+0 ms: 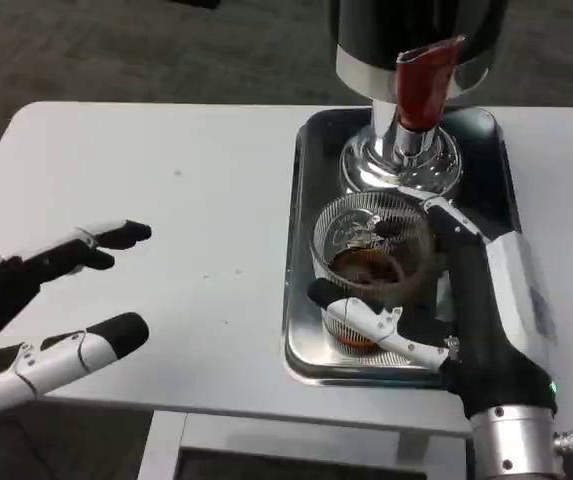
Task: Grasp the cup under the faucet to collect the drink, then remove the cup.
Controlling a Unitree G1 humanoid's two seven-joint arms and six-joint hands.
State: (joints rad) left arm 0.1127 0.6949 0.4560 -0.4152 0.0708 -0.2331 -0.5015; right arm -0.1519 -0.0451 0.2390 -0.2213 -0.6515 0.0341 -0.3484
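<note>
1. Left hand: at the near left of the white table, well apart from the tray; fingers spread apart, nothing between them; judged idle, and best kept where it is so that it cannot nudge the tray while the other hand works.

2. Tray: shallow metal, on the right part of the table; bears both dispenser and cup; its raised rim is the obstacle that the cup must pass over on the way out.

3. Cup: clear glass, upright on the tray, just in front of the dispenser's chrome base; a brown drink lies in its lower part, so collection looks done or nearly so; whether liquid is flowing cannot be told.

4. Dispenser: dark body at the far edge, chrome base on the tray, red faucet pointing down toward the cup; the cup seems to sit slightly nearer the camera than the spout.

5. Right hand: reaching in from the near right; fingers wrapped round the cup, one across its near side low down, another against its far right wall; the grip appears closed on the glass, though contact on the hidden side cannot be confirmed.

6. Handling advice, as judgement: keep the clasp firm but level; raise the cup straight up until its foot passes the rim; draw it toward the near side slowly, without tilt, since the open mouth will spill; set down on bare table.
</note>
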